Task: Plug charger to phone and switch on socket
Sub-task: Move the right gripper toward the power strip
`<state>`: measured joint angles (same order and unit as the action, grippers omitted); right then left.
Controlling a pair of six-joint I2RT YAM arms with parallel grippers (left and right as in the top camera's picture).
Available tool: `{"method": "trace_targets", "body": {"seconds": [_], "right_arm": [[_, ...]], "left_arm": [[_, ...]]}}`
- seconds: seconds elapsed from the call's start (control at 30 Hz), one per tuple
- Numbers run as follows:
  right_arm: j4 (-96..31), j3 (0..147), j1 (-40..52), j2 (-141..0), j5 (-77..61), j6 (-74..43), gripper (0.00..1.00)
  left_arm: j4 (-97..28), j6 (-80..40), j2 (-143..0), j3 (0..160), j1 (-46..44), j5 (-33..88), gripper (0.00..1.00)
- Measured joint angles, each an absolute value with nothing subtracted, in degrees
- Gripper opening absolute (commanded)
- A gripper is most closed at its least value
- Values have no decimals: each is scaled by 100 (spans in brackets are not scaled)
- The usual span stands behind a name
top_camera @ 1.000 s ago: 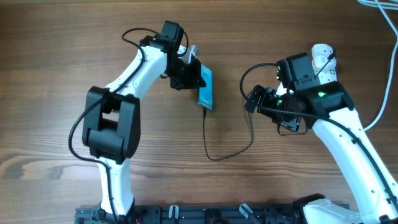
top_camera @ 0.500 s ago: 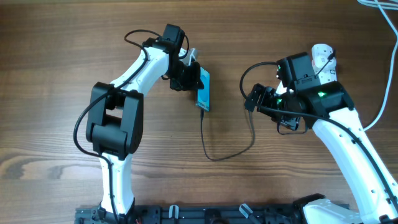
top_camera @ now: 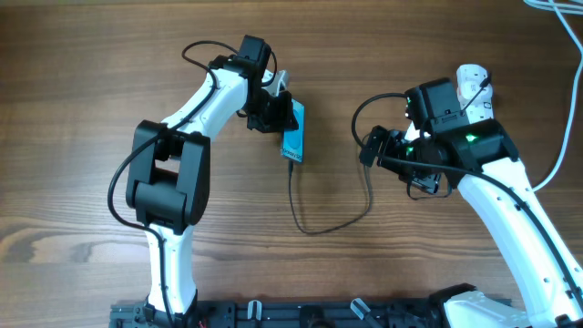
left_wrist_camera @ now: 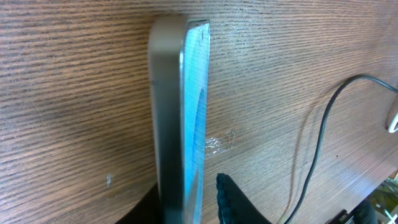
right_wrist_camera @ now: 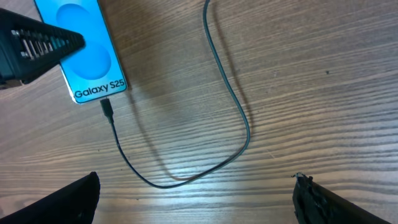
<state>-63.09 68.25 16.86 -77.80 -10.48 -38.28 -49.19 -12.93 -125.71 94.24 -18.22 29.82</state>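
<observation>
**While left fingers (top_camera: 278, 114) let go of the phone (top_camera: 293, 137), right fingers (top_camera: 373, 148) hang wide open**

Grip was on the phone's upper end, so the left wrist view shows it edge-on. The charger (right_wrist_camera: 247, 129) tip sits right at the white-strip end, can't tell if it's fully seated. Its cable loops across the bench (top_camera: 91, 73) below the right fingers, which have nothing between them. The socket (top_camera: 470, 77) peeks out behind the right arm.
</observation>
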Motion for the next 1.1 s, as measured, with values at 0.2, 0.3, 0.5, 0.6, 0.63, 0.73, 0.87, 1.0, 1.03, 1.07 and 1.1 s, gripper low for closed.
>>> {"method": "trace_targets", "body": {"seconds": [0.2, 0.3, 0.5, 0.6, 0.63, 0.73, 0.87, 1.0, 1.03, 1.07, 1.1], "right_arm": [[-6418, 6816, 1686, -7780, -1048, -3826, 100], [-6493, 6812, 1686, -7780, -1048, -3826, 100], [-6539, 6805, 1686, -7780, -1048, -3826, 100], [-6539, 6805, 1686, -7780, -1048, -3826, 100], [-6539, 6805, 1686, -7780, -1048, -3826, 100], [-6539, 6805, 1686, -7780, -1046, -3826, 100], [-6580, 6829, 1669, -7780, -1044, -3760, 100], [-7520, 7815, 1260, -7887, -847, -3406, 100], [-7745, 8154, 1083, -7902, -718, -3356, 100], [-8034, 8659, 814, -7953, -484, -3304, 100], [-8117, 9089, 515, -7970, -270, -3286, 100]], "left_arm": [[-5070, -1275, -12571, 9424, -1828, 2644, 40], [-5129, -1293, -12571, 9424, -1828, 2462, 49], [-5168, -1278, -12571, 9424, -1828, 2318, 61], [-5212, -1275, -12571, 9424, -1828, 2316, 64], [-5218, -1278, -12571, 9424, -1828, 2316, 64], [-5297, -1396, -12569, 9424, -1811, 2318, 79], [-5642, -1632, -12073, 9465, -1570, 2268, 100], [-5804, -1841, -10339, 9675, -1153, 1931, 100], [-5839, -1870, -9983, 9734, -1092, 1796, 100], [-5902, -1887, -9679, 9776, -1055, 1640, 100], [-5983, -1907, -9330, 9813, -1035, 1435, 100]]}}
